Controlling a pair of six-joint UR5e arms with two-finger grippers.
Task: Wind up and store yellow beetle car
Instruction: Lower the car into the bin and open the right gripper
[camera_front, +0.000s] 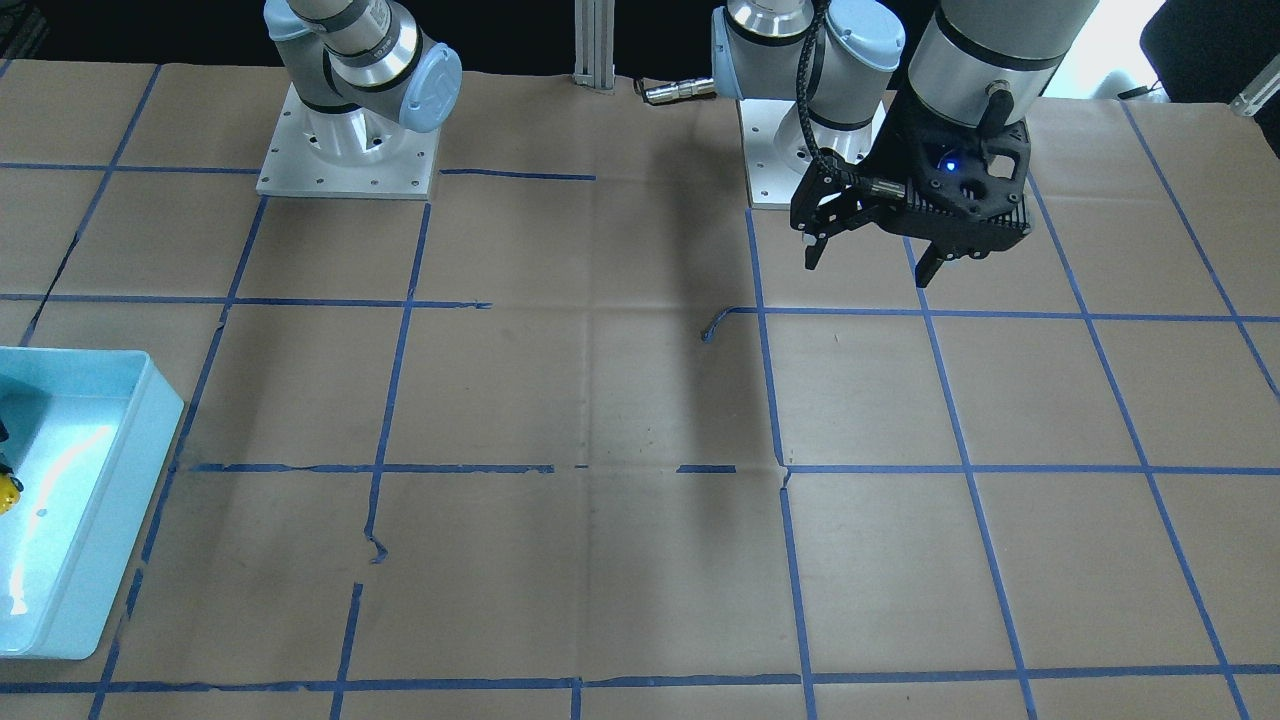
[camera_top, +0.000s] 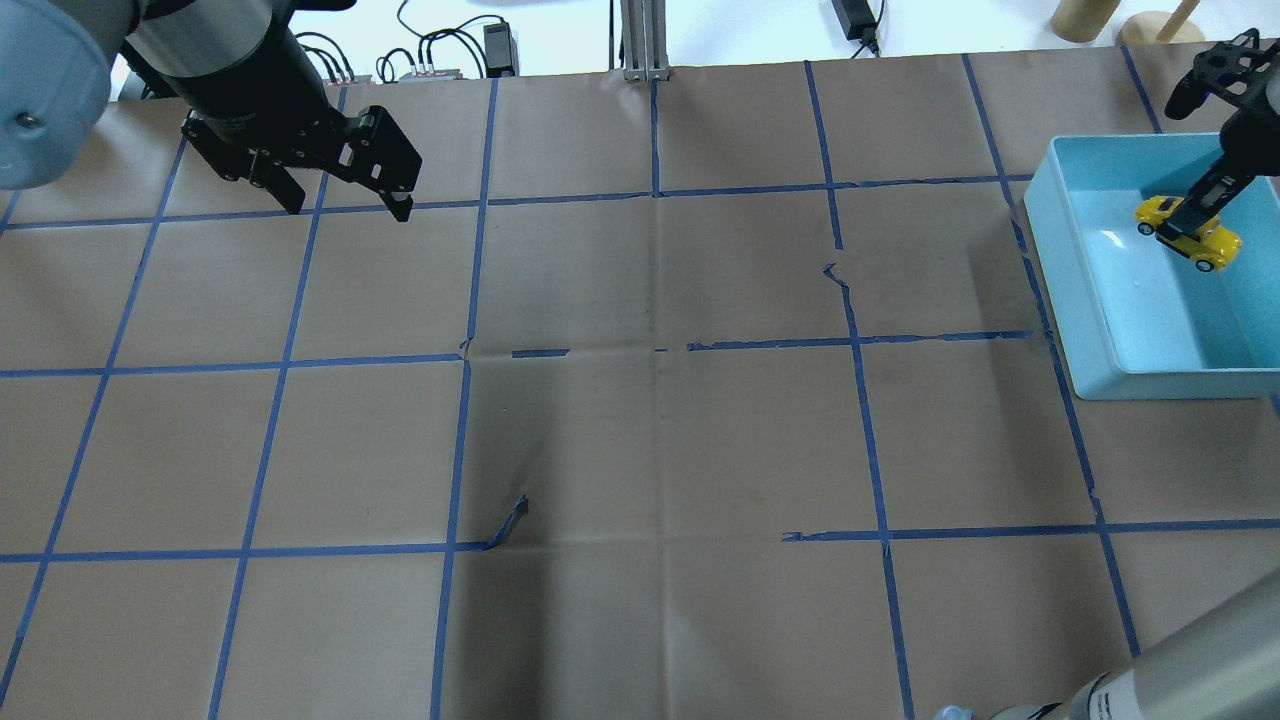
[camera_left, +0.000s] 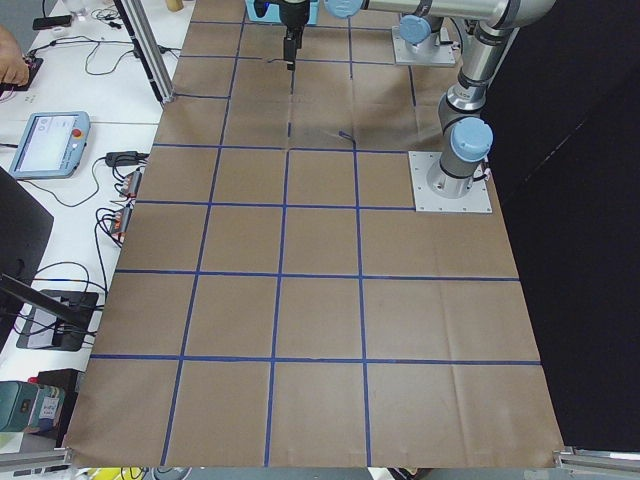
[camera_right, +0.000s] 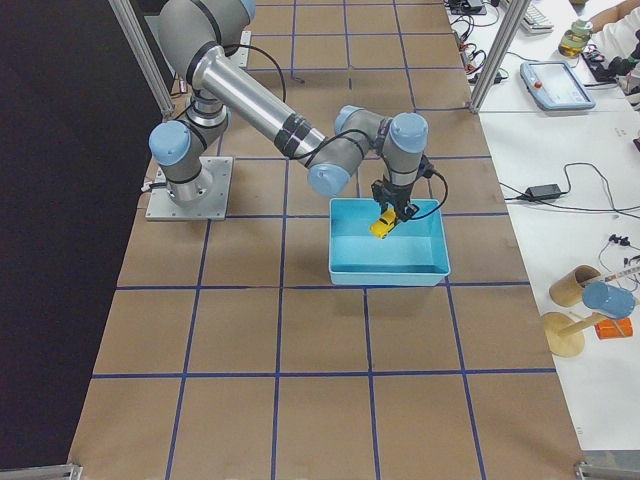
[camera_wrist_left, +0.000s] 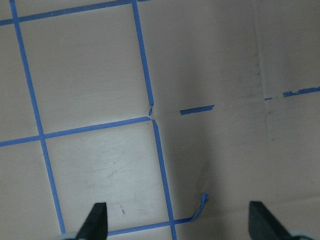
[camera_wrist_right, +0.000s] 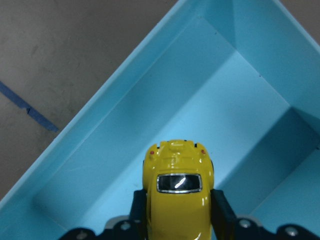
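The car (camera_wrist_right: 177, 197) is glossy bright yellow and round-backed, with a dark, chrome-rimmed rear window and two tiny red tail lights. The right claw (camera_wrist_right: 178, 212) pinches its sides above the light-blue bin (camera_top: 1060, 285). The left claw (camera_top: 348, 208) hangs spread above the tabletop (camera_top: 650, 450), well apart from the bin.

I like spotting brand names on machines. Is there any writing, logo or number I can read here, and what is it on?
No text can be read in any view.
On the blue joint cap: a faint raised mark, not legible.
On the tablet screen: too small to read.
On the yellow beetle car and the blue tray: no lettering visible.
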